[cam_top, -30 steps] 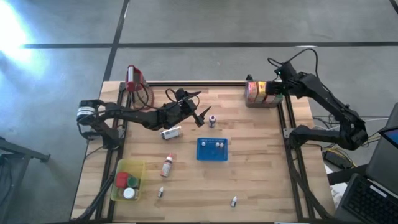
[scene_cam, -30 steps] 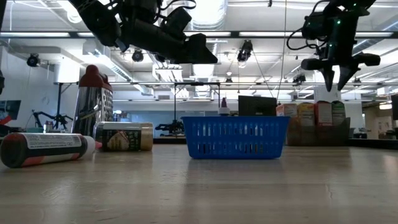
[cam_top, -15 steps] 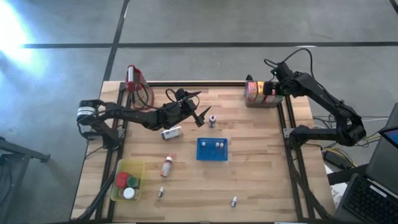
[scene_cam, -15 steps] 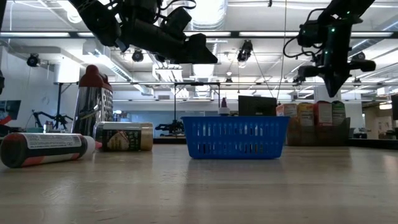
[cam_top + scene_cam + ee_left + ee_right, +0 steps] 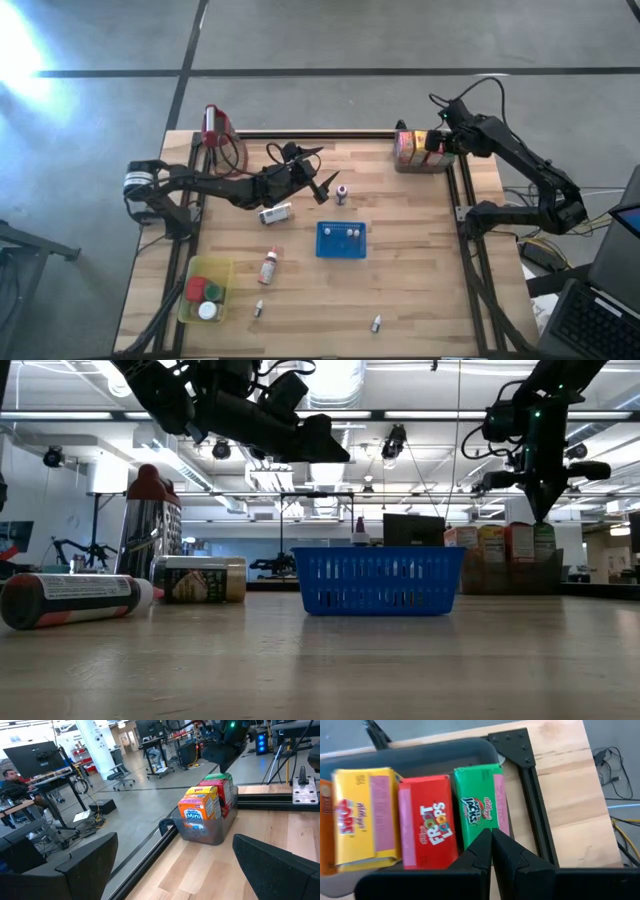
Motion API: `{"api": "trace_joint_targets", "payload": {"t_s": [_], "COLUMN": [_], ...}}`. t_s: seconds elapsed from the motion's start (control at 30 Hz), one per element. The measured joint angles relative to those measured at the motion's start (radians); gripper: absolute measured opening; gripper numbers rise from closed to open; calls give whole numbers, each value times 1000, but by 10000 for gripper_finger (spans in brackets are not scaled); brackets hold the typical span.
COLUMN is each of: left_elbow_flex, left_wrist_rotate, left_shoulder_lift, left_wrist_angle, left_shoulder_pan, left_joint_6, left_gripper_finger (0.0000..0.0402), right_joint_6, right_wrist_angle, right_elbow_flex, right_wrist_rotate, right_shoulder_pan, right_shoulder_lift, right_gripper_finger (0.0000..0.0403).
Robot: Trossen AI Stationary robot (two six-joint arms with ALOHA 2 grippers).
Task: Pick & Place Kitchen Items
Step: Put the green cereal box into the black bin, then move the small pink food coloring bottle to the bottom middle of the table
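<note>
Several cartons, orange, yellow [image 5: 362, 815], red [image 5: 427, 820] and green [image 5: 480, 802], stand side by side in a clear bin [image 5: 418, 165] at the table's far right corner; they also show in the left wrist view [image 5: 205, 805]. My right gripper [image 5: 491, 837] hangs shut just above the green carton, slanting down [image 5: 545, 510]. My left gripper [image 5: 326, 172] hovers open and level above the table's middle, nothing between its fingers [image 5: 175, 865]. A small purple-capped bottle [image 5: 342, 192] stands on the table just beyond it.
A blue perforated tray [image 5: 341, 240] with tiny white-capped bottles sits mid-table. A tin [image 5: 275, 212] and a red-white bottle [image 5: 268, 267] lie on their sides. A yellow-green bin [image 5: 205, 290] with round lids is near left; a red-topped box grater stands far left.
My right gripper has shut its fingers on nothing and sunk a little toward the cartons in the bin. The cartons have stayed put.
</note>
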Motion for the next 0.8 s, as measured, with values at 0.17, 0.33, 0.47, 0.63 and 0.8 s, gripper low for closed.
{"api": "trace_joint_targets", "payload": {"t_s": [0.17, 0.33, 0.47, 0.63, 0.8], "left_elbow_flex": [0, 0, 0, 0, 0], "left_wrist_rotate": [0, 0, 0, 0, 0], "left_shoulder_lift": [0, 0, 0, 0, 0], "left_wrist_angle": [0, 0, 0, 2, 3], "left_shoulder_pan": [0, 0, 0, 0, 0], "left_joint_6": [0, 14, 18, 18, 18], "left_gripper_finger": [399, 399, 399, 399, 399], "right_joint_6": [4, 3, 3, 3, -4], "right_wrist_angle": [-3, -4, -15, -8, -7], "right_elbow_flex": [-4, -2, -5, -5, -5], "right_wrist_rotate": [-17, -2, 2, 20, 28], "right_shoulder_pan": [-2, -3, -2, -3, 0], "right_shoulder_lift": [61, 112, 68, -42, -132], "right_gripper_finger": [8, 8, 8, 8, 8]}}
